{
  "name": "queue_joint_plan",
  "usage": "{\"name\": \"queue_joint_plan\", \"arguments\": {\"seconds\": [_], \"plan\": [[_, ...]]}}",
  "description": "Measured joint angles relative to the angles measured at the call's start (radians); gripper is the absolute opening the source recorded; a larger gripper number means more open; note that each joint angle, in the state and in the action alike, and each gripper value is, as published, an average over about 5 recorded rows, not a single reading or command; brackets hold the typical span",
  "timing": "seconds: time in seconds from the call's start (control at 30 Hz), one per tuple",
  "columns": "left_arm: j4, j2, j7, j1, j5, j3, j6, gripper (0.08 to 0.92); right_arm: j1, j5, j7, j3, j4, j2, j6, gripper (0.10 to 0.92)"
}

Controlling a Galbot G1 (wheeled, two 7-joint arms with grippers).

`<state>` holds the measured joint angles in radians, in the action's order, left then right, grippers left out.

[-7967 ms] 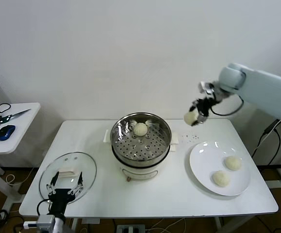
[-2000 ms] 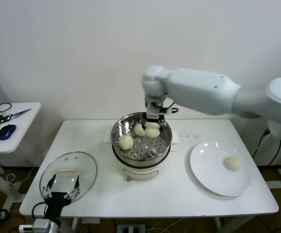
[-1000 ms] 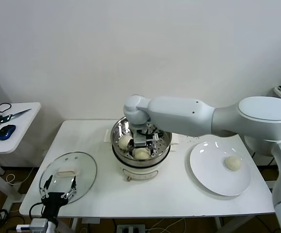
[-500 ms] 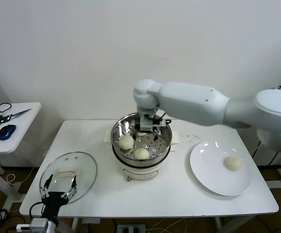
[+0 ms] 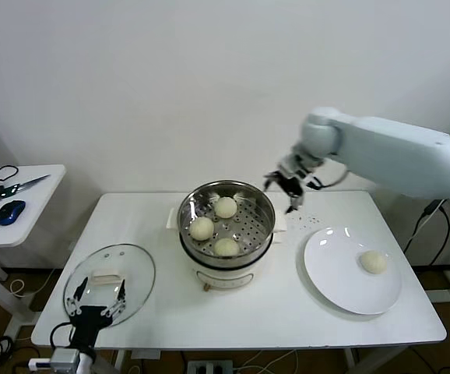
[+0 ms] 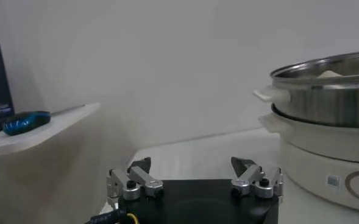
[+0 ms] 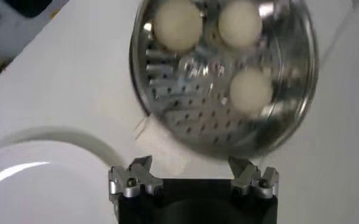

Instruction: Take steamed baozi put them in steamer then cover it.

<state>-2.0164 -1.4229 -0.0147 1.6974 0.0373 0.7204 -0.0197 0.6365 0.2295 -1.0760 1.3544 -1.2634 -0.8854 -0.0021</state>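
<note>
The right gripper (image 5: pixel 291 187) has withdrawn from the steamer (image 5: pixel 226 224) to hover behind its right rim — jaws spread wide, holding nothing. Three steamed baozi (image 5: pixel 226 207) sit inside; a fourth (image 5: pixel 374 262) remains on the white plate (image 5: pixel 328 273). The cover (image 5: pixel 109 280) lies front-left, beneath the open, empty left gripper (image 5: pixel 96 304). A side table (image 5: pixel 34 210) carries scissors (image 5: pixel 15 188) and a mouse (image 5: pixel 9 212). No legible labels.

right arm shell (image 5: pixel 396 156): smooth, rounded, pale grey-white
right gripper (image 5: pixel 291 189): black fingers, silver screwed brackets
left gripper (image 5: pixel 94 310): black body, silver knuckles, yellow-and-black cable trailing at 7 o'clock
</note>
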Motion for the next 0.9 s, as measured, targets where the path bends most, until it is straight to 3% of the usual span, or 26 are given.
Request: {"name": "queue_joint_plan", "arguments": {"seconds": [0.37,0.9], "plan": [[0.002,-0.022,0.003,0.001,-0.017,-0.011,-0.001,0.823,-0.271,-0.109,-0.044,-0.229,0.086,0.218,-0.066,0.823],[0.013,-0.040,0.006,0.002,-0.040,-0.008,-0.003,0.823,-0.592,-0.339,-0.079,-0.536,0.314,0.238,-0.006,0.823]]}}
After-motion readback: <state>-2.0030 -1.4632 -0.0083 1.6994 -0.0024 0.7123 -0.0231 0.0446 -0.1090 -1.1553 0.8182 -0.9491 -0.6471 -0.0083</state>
